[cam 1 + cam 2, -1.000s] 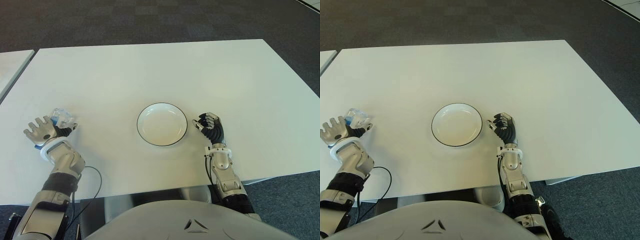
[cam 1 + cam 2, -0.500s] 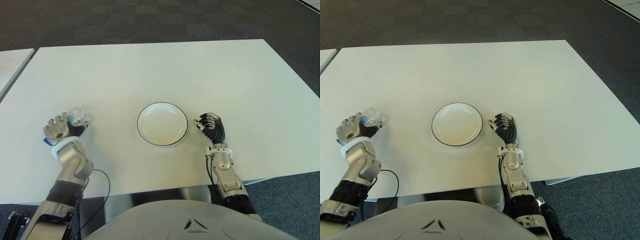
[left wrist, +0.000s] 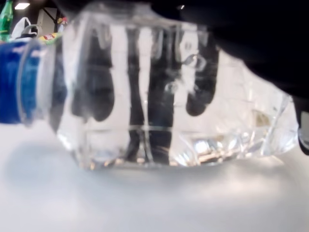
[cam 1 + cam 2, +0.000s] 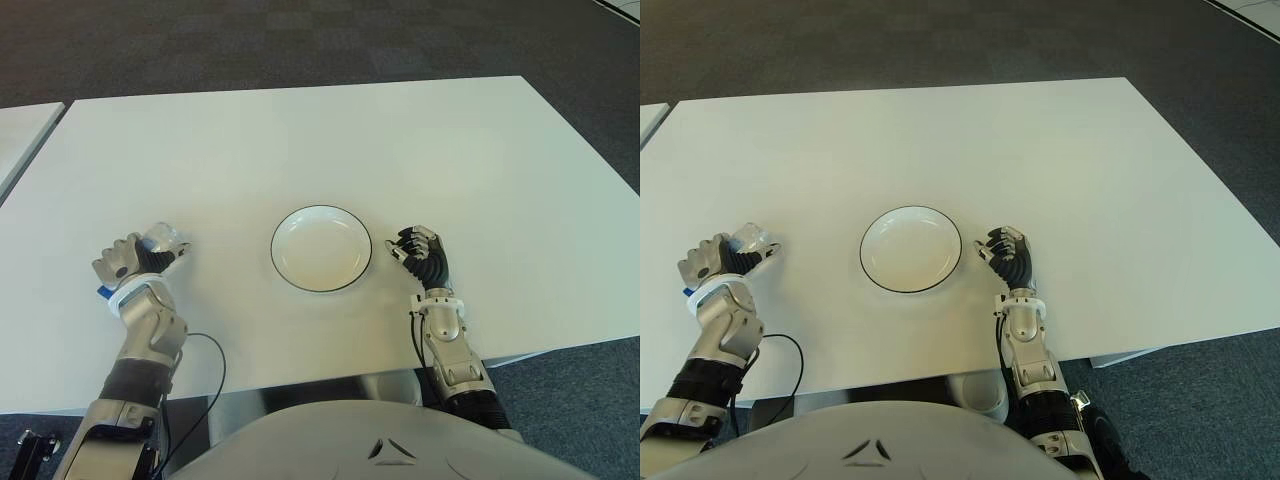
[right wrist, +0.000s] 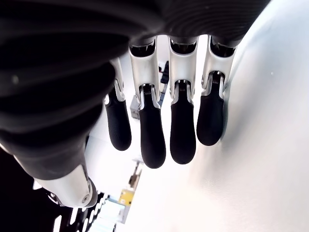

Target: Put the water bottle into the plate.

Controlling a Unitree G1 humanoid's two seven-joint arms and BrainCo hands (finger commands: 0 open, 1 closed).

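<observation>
My left hand (image 4: 135, 259) is at the table's left front, its fingers curled around a clear water bottle (image 4: 164, 240) with a blue cap (image 3: 14, 82). The left wrist view shows the bottle (image 3: 159, 92) lying sideways just above the table, filling the frame. A white plate (image 4: 321, 248) with a dark rim sits on the table in the middle, well to the right of that hand. My right hand (image 4: 420, 253) shows just right of the plate, fingers (image 5: 154, 140) curled and holding nothing.
The white table (image 4: 330, 140) stretches wide behind the plate. A second white table edge (image 4: 20, 135) shows at far left. A black cable (image 4: 205, 360) loops near my left forearm at the front edge. Dark carpet lies beyond.
My left hand has carried the bottle to the right, toward the plate, and closed tighter around it. The right hand has not moved.
</observation>
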